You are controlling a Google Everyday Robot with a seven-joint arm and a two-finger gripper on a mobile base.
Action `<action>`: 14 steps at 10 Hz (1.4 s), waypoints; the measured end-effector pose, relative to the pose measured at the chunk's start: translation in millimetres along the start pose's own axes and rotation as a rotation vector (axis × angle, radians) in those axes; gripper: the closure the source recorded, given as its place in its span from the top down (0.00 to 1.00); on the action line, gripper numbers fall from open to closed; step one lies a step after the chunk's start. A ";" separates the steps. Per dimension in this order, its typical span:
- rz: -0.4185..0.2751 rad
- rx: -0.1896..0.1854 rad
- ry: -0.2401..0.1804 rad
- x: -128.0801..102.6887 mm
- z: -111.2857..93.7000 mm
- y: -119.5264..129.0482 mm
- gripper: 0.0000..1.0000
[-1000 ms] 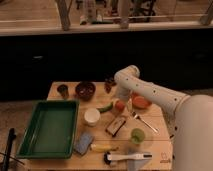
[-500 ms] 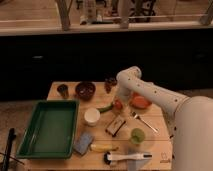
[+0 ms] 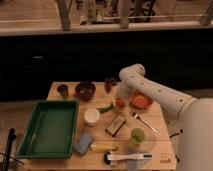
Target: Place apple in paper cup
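The apple [image 3: 119, 103] is small and orange-red and sits on the wooden table [image 3: 162, 145], just left of the orange bowl [image 3: 141, 101]. The paper cup [image 3: 92, 116], short and white with a pale inside, stands upright on the table left of and in front of the apple, apart from it. My gripper [image 3: 120, 96] hangs from the white arm, which reaches in from the right. The gripper is right above the apple and hides its top.
A green tray [image 3: 30, 142] fills the left. A dark bowl [image 3: 85, 90] and a small dark cup [image 3: 63, 90] stand at the back. A green chili [image 3: 105, 107], snack box [image 3: 116, 125], fork [image 3: 143, 121], light green cup [image 3: 137, 135], banana [image 3: 103, 147], blue sponge [image 3: 83, 142] and brush [image 3: 127, 157] lie nearer.
The arm's elbow has shifted slightly to the right while the gripper stays low over the apple. The apple has shifted slightly back, and the cup has not moved.
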 end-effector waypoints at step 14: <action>-0.088 0.227 -0.028 -0.7 -73.8 -26.5 0.00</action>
